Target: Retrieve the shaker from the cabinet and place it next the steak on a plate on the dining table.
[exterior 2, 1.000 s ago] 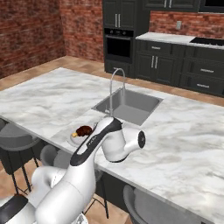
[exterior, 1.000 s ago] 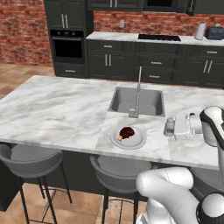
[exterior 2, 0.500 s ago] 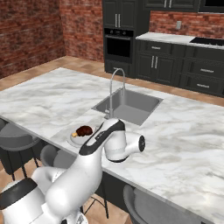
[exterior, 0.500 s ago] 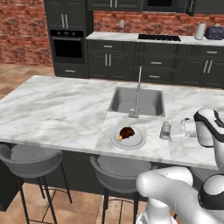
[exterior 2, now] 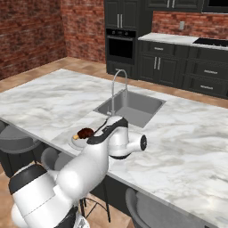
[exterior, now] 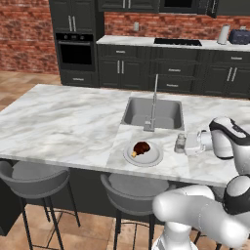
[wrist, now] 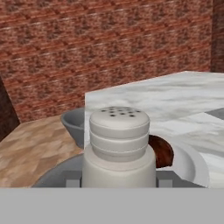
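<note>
The small pale shaker (exterior: 180,142) hangs just over the marbled dining table (exterior: 63,122), with my gripper (exterior: 185,145) shut on it from the right. It is a little to the right of the round grey-white plate (exterior: 146,158), which carries the dark brown steak (exterior: 141,147). In the hand view the shaker (wrist: 119,148) stands upright between my fingertips (wrist: 72,180), and the steak (wrist: 162,151) and plate rim (wrist: 196,166) lie just behind it. From the right base view my arm covers the gripper; the steak (exterior 2: 84,132) and plate (exterior 2: 75,142) show at its left.
A steel sink (exterior: 139,114) with a tall faucet (exterior: 154,95) is set in the table behind the plate. Grey stools (exterior: 34,177) stand along the near edge. Dark wall cabinets (exterior: 127,5), an oven (exterior: 75,49) and a cooktop counter (exterior: 178,42) line the far brick wall.
My gripper has carried the shaker a short way left, closer to the plate. The plate and steak have stayed put.
</note>
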